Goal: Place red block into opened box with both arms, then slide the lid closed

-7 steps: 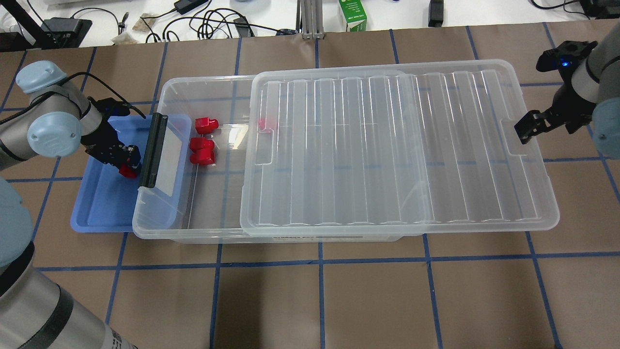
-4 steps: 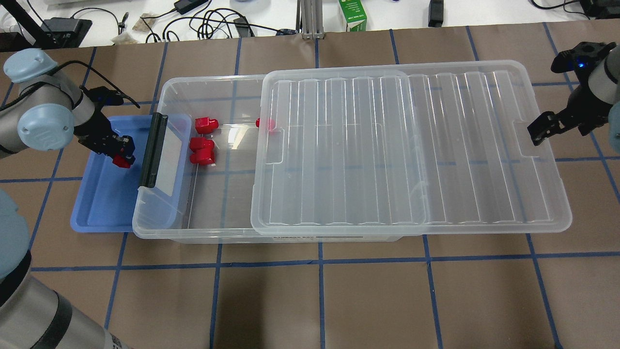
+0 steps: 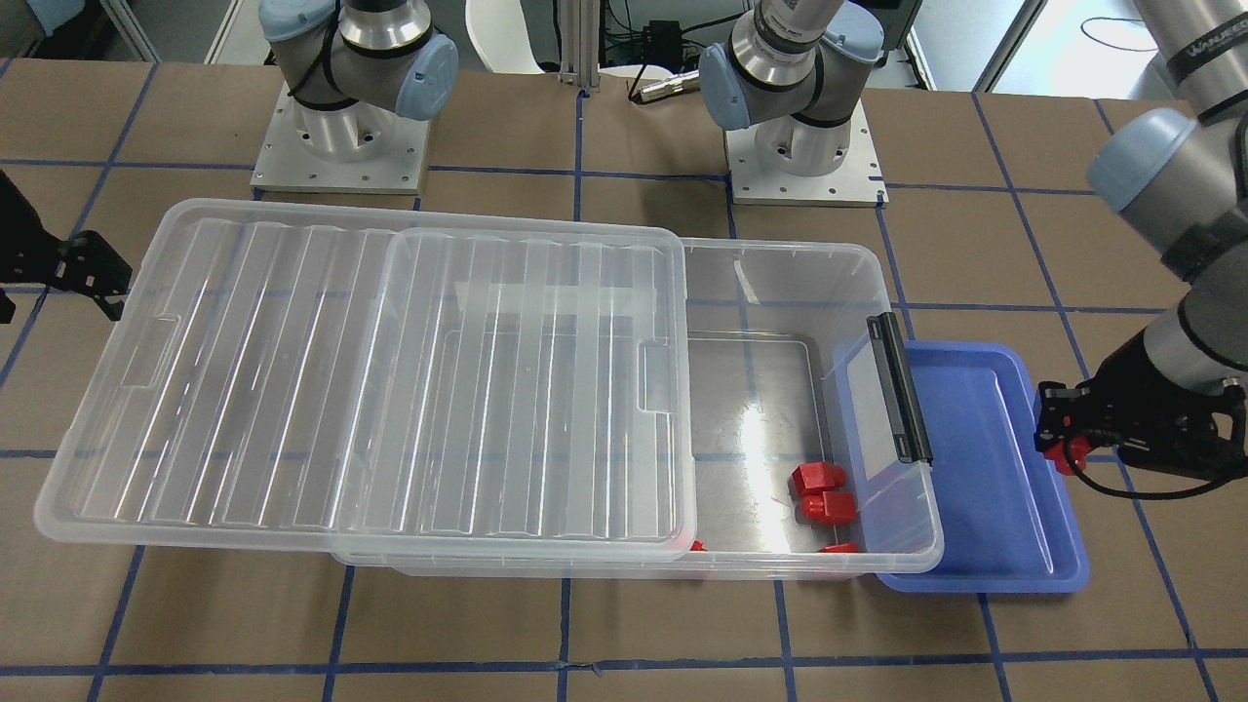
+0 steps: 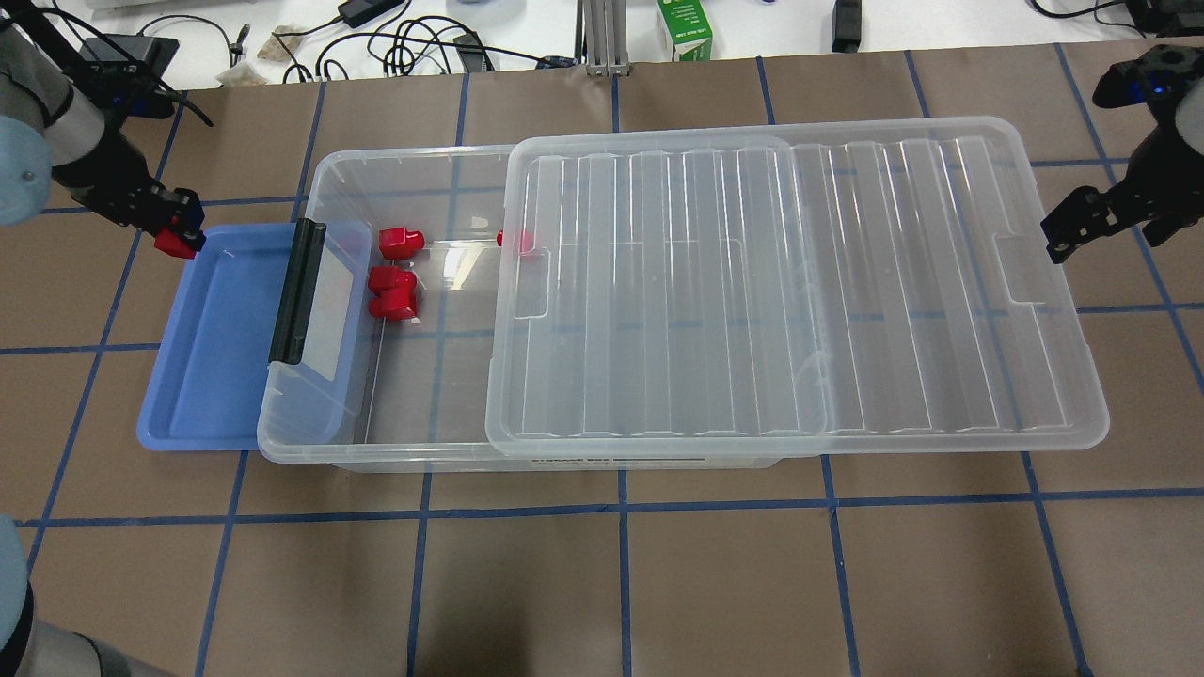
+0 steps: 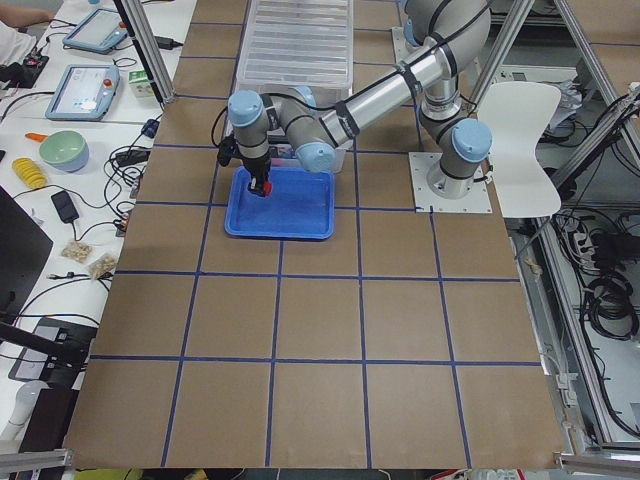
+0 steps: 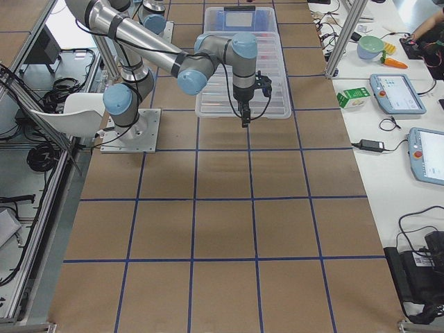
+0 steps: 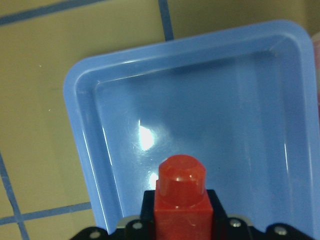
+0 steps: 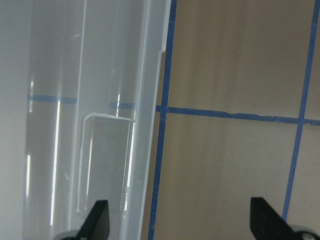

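Pinched in left jaws: block (image 7: 181, 200), cube end in the grip, rounded stub pointing down at the tray (image 7: 85, 145). Held over the tray's outer far corner, and clear of its floor by the look of the left side view. Bright red, glossy, hard plastic, so likely to sit firm in the pinch. From there, open stretch of the box (image 4: 376, 458) off toward the robot's right, past the black clip (image 4: 296, 291), between the clip end and the near edge of the lid (image 4: 800, 282). Long axis of box and lid running left to right along the counter (image 4: 611, 583). Coming carry judged to follow that axis, up over the clip, then a drop. Left arm plainly the nearer to the opening. On the box floor near the clip, other blocks (image 4: 395, 293), with one more half under the lid's edge. At the far short end, right jaws spread, with the lid's rim between them in the wrist view, beside the notch. Contact not to be told. Lid overhanging the box's right end, left part of the box uncovered. Closing slide judged to run toward the robot's left.
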Controlling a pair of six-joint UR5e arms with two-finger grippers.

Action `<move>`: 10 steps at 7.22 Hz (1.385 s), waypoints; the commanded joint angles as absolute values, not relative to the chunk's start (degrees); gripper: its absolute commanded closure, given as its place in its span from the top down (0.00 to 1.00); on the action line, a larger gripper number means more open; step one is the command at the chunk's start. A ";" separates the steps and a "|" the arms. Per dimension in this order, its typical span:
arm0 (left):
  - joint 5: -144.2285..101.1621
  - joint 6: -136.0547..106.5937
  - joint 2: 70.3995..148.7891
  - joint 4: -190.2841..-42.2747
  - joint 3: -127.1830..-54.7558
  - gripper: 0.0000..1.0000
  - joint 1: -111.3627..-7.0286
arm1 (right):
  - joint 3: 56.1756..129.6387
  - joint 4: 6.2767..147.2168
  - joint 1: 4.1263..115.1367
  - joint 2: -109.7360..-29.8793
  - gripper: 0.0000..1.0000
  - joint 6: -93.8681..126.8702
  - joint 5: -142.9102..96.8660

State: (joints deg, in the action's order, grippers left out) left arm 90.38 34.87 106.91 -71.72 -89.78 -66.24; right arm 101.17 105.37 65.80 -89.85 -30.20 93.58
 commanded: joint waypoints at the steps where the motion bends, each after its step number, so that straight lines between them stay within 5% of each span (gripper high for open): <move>1: 90.09 33.93 101.45 -79.08 -86.14 0.00 -68.54 | 90.49 89.11 65.92 -93.67 1.00 -29.53 93.25; 5: 87.55 19.74 98.97 -79.54 -88.67 0.00 -78.98 | 87.36 82.97 67.49 -97.03 1.00 -24.66 91.16; 10: 87.45 10.28 100.72 -76.83 -98.07 0.00 -87.27 | 87.01 86.31 87.79 -93.52 1.00 1.13 92.63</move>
